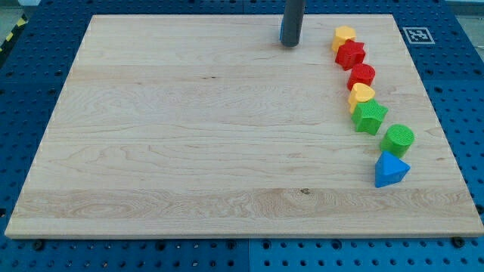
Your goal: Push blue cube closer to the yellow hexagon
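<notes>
My tip [290, 44] rests on the board near the view's top, a short way left of the yellow hexagon [344, 35] and touching no block. The blue block [391, 169] lies near the view's top, right behind my tip. It is close to my tip and a short way left of the yellow hexagon, which sits at the top end of a curved line of blocks. No blocks lie between the two.
Below the yellow hexagon, from the top down, lie a red star [350, 54], a red rounded block [361, 75], a yellow heart [361, 94], a green star [369, 116] and a green cylinder [398, 140]. The wooden board's right edge [435, 113] runs close beside the line.
</notes>
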